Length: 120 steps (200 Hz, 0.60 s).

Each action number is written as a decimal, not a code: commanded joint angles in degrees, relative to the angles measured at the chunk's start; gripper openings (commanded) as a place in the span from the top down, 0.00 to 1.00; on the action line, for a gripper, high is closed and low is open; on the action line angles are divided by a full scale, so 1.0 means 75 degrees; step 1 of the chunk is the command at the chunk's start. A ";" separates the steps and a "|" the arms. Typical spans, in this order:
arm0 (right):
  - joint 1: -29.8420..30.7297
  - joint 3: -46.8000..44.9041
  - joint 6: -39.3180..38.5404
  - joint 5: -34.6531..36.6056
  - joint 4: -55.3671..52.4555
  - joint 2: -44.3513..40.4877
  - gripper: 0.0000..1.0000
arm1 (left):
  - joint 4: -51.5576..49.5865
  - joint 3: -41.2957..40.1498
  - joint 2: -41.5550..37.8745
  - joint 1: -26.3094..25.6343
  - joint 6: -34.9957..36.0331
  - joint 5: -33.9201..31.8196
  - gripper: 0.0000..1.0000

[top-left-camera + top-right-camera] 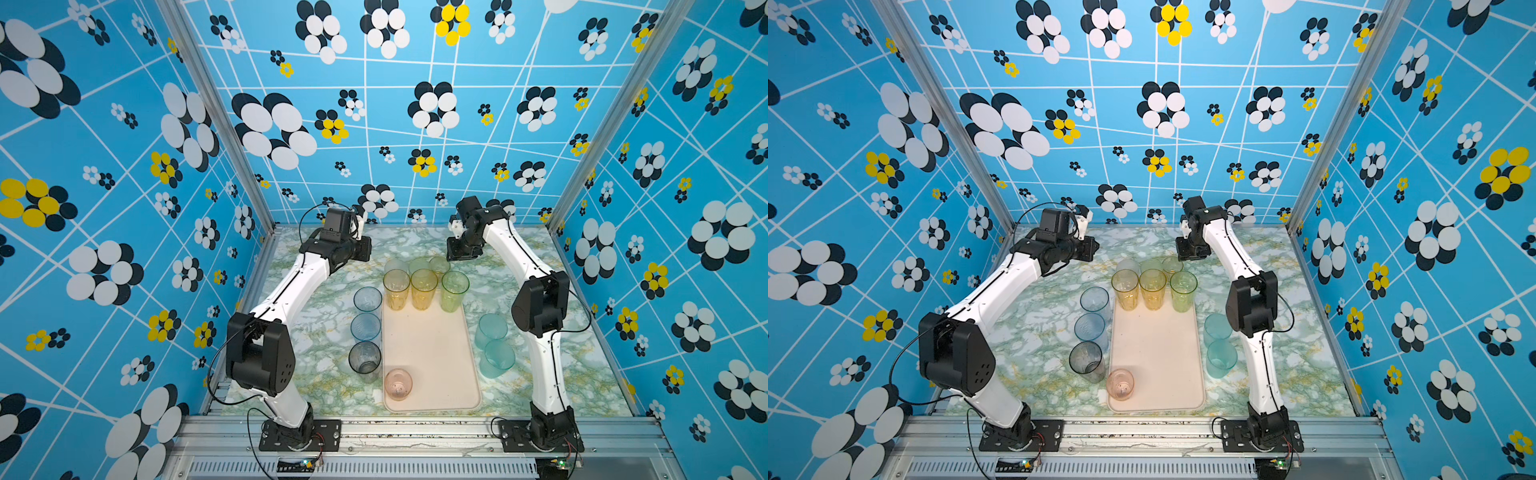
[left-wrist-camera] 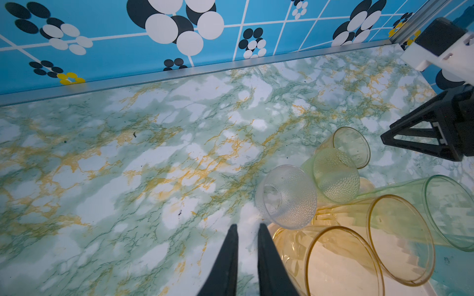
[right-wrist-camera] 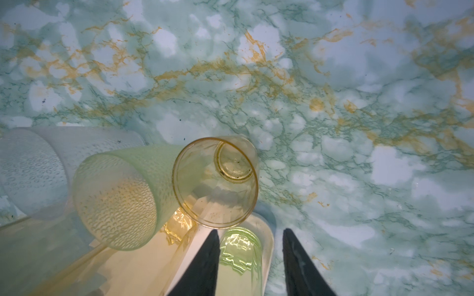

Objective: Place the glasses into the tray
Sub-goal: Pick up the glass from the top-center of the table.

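best lift the right gripper [image 3: 249, 231], half-parted and empty above the green tumbler [image 1: 454, 293] at the tray's [image 1: 432, 357] 1 o'clock corner, straight up, sparing its amber neighbour [image 1: 424, 291]; left gripper [image 2: 247, 226] narrow, empty.

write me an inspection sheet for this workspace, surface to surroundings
surface: marble-look tabletop, a few dark specks
job's things: tray holds two amber tumblers, a tall green tumbler and a pink tumbler; three short tumblers beyond its far edge, two blue tumblers and a grey tumbler left, two teal tumblers right, these eight off the tray
clutter: nothing seen
end effectors: left end effector narrow gap, empty; right end effector open, tall green tumbler showing between its jaws
cables: black cables loop off both arms, clear of tumblers
surroundings: blue flower-print walls, aluminium frame
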 commanded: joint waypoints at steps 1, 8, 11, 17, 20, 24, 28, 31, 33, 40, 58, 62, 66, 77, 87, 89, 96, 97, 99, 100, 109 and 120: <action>-0.0037 0.0307 0.0006 0.0049 -0.0215 0.0260 0.57 | 0.0161 -0.0151 0.0104 0.0096 0.0057 0.0161 0.82; -0.0037 0.0363 0.0011 0.0077 -0.0238 0.0330 0.57 | 0.0161 -0.0175 0.0090 0.0106 0.0062 0.0162 0.82; -0.0030 0.0391 0.0011 0.0087 -0.0249 0.0364 0.57 | 0.0168 -0.0185 0.0087 0.0115 0.0068 0.0168 0.82; -0.0028 0.0452 0.0011 0.0091 -0.0266 0.0421 0.57 | 0.0172 -0.0198 0.0078 0.0133 0.0068 0.0174 0.82; -0.0034 0.0487 0.0011 0.0085 -0.0278 0.0449 0.57 | 0.0172 -0.0205 0.0075 0.0129 0.0068 0.0174 0.82; -0.0026 0.0517 0.0011 0.0073 -0.0294 0.0487 0.57 | 0.0172 -0.0207 0.0075 0.0137 0.0068 0.0180 0.82; -0.0031 0.0559 0.0011 0.0059 -0.0300 0.0523 0.58 | 0.0175 -0.0221 0.0075 0.0146 0.0068 0.0185 0.82; -0.0038 0.0592 0.0014 0.0047 -0.0302 0.0555 0.57 | 0.0176 -0.0223 0.0066 0.0151 0.0068 0.0186 0.82; -0.0027 0.0607 0.0012 0.0045 -0.0303 0.0561 0.57 | 0.0173 -0.0223 0.0064 0.0152 0.0065 0.0195 0.82; -0.0038 0.0672 0.0023 0.0022 -0.0314 0.0625 0.58 | 0.0176 -0.0235 0.0063 0.0164 0.0068 0.0197 0.82; -0.0035 0.0840 0.0036 -0.0003 -0.0349 0.0764 0.58 | 0.0188 -0.0258 0.0063 0.0187 0.0068 0.0221 0.82; -0.0033 0.0870 0.0035 0.0008 -0.0361 0.0793 0.58 | 0.0195 -0.0258 0.0072 0.0196 0.0068 0.0221 0.82; -0.0022 0.0903 0.0044 0.0009 -0.0374 0.0826 0.58 | 0.0196 -0.0264 0.0075 0.0199 0.0068 0.0221 0.82; -0.0028 0.1005 0.0047 0.0000 -0.0402 0.0916 0.58 | 0.0196 -0.0270 0.0075 0.0216 0.0069 0.0234 0.82; -0.0018 0.1103 0.0047 -0.0028 -0.0445 0.1010 0.58 | 0.0192 -0.0279 0.0081 0.0233 0.0068 0.0256 0.82; -0.0016 0.1130 0.0047 -0.0030 -0.0458 0.1027 0.58 | 0.0195 -0.0281 0.0083 0.0240 0.0068 0.0262 0.82; -0.0017 0.1202 0.0047 -0.0034 -0.0495 0.1091 0.58 | 0.0193 -0.0287 0.0076 0.0251 0.0068 0.0256 0.83; -0.0016 0.1208 0.0047 -0.0030 -0.0499 0.1097 0.58 | 0.0189 -0.0290 0.0076 0.0248 0.0062 0.0256 0.83; -0.0016 0.1226 0.0047 -0.0030 -0.0501 0.1116 0.58 | 0.0194 -0.0293 0.0075 0.0246 0.0076 0.0256 0.83; -0.0021 0.1237 0.0047 -0.0034 -0.0502 0.1121 0.58 | 0.0195 -0.0293 0.0075 0.0246 0.0078 0.0256 0.82; -0.0019 0.1298 0.0047 -0.0052 -0.0525 0.1186 0.58 | 0.0198 -0.0299 0.0078 0.0268 0.0080 0.0268 0.82; -0.0010 0.1353 0.0058 -0.0095 -0.0555 0.1249 0.58 | 0.0200 -0.0302 0.0087 0.0287 0.0080 0.0282 0.82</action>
